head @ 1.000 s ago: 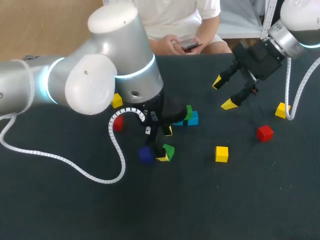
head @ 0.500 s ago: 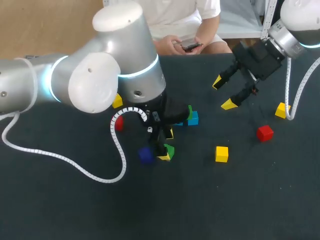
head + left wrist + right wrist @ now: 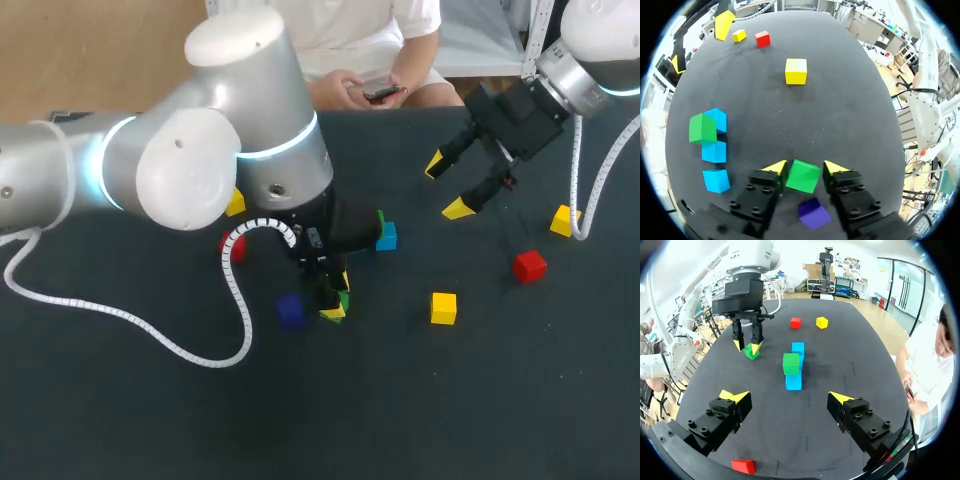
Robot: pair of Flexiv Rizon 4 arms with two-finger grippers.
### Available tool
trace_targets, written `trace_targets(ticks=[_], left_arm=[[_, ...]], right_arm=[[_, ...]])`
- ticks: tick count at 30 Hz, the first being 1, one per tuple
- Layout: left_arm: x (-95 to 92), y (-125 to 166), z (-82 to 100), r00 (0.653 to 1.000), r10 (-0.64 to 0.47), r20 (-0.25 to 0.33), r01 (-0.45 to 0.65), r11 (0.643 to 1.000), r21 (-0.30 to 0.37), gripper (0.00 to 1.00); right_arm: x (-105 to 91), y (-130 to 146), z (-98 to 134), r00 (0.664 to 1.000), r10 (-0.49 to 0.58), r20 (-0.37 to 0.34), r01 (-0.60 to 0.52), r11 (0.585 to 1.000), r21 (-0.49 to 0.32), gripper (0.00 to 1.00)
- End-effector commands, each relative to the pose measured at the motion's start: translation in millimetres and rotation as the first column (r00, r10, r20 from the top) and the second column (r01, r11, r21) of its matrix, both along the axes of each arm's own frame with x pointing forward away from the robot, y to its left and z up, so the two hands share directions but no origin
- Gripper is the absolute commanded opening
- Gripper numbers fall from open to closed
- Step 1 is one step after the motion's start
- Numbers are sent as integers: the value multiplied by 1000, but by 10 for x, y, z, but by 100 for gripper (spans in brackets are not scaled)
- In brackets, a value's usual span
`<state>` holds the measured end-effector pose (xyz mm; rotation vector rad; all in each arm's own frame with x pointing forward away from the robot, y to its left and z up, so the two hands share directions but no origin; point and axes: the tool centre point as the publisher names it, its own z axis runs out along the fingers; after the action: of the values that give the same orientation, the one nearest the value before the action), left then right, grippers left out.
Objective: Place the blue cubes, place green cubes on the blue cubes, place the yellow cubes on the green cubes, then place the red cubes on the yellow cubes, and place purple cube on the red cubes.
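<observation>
My left gripper [image 3: 804,169] is down at the table, closing on a green cube [image 3: 802,176] that sits between its yellow tips; the head view shows that green cube [image 3: 343,300] under the left gripper [image 3: 336,298]. A purple cube [image 3: 813,213] lies just behind the fingers on the cloth. Three blue cubes [image 3: 715,151] form a short row, and a second green cube [image 3: 702,128] stands on one of them. A yellow cube [image 3: 444,307] and a red cube [image 3: 530,265] lie loose to the right. My right gripper [image 3: 450,185] hangs open above the table's far right, holding nothing.
More loose cubes lie about: a yellow cube [image 3: 565,220] at the right edge, another yellow cube [image 3: 234,202] and a red cube [image 3: 236,247] partly hidden behind my left arm. A person sits beyond the far edge, hands off the table.
My left gripper's fingers are closing in from wide open onto the green cube beside the purple one. My right arm has kept still.
</observation>
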<state>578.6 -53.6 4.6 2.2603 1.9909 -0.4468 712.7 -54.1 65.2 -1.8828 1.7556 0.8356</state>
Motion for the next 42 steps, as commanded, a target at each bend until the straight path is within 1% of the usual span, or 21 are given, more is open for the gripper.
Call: trace_targets(ticks=[1,2,3,4,11,12,14,15,16,17,18,19,20,22,23,24,25,26,34,39,42], left_arm=[[-31,15,-30,1000,7,-5,-7,1000,-9,33],[-37,15,-38,1000,8,-7,-8,1000,-10,29],[-41,14,-44,1000,12,-12,-13,1000,-13,2],[-44,11,-49,1000,14,-13,-14,1000,-15,0],[-65,-83,-46,998,60,-36,-62,997,-47,0],[-70,-105,-49,996,73,-51,-75,997,-35,0],[-71,-130,-68,994,88,-68,-91,995,-43,0],[-75,-152,-87,990,111,-89,-114,993,-26,0],[-74,-161,-109,986,130,-107,-134,991,-24,0],[-78,-175,-121,986,131,-104,-135,990,-36,0],[-84,-191,-127,983,145,-113,-149,988,-29,1],[-87,-206,-138,979,164,-122,-168,986,-17,8],[-90,-229,-144,978,171,-121,-175,984,-22,20],[-94,-257,-139,974,194,-115,-196,981,0,20],[-97,-269,-130,975,193,-106,-195,981,-7,21],[-100,-279,-121,976,191,-102,-193,981,-12,33],[-104,-283,-116,976,197,-96,-199,980,-8,56],[-110,-281,-105,976,199,-90,-201,980,-8,100],[-165,-167,-24,975,217,-36,-218,976,-23,100],[-188,-83,100,974,224,23,-224,974,-29,100],[-204,-23,163,972,230,40,-229,973,-24,100]], right_arm=[[-8,-2,1,1000,-1,2,1,1000,1,100],[-8,-2,1,1000,-1,2,1,1000,1,100],[-8,-2,1,1000,-1,2,1,1000,1,100],[-8,-2,1,1000,-1,2,1,1000,1,100],[-8,-2,1,1000,-1,2,1,1000,1,100],[-8,-2,1,1000,-1,2,1,1000,1,100],[-8,-2,1,1000,-1,2,1,1000,1,100],[-8,-2,1,1000,-1,2,1,1000,1,100],[-8,-2,1,1000,-1,2,1,1000,1,100],[-8,-2,1,1000,-1,2,1,1000,1,100],[-8,-2,1,1000,-1,2,1,1000,1,100],[-8,-2,1,1000,-1,2,1,1000,1,100],[-8,-2,1,1000,-1,2,1,1000,1,100],[-8,-2,1,1000,-1,2,1,1000,1,100],[-8,-2,1,1000,-1,2,1,1000,1,100],[-8,-2,1,1000,-1,2,1,1000,1,100],[-8,-2,1,1000,-1,2,1,1000,1,100],[-8,-2,1,1000,-1,2,1,1000,1,100],[-8,-2,1,1000,-1,2,1,1000,1,100],[-8,-2,1,1000,-1,2,1,1000,1,100],[-8,-2,1,1000,-1,2,1,1000,1,100]])
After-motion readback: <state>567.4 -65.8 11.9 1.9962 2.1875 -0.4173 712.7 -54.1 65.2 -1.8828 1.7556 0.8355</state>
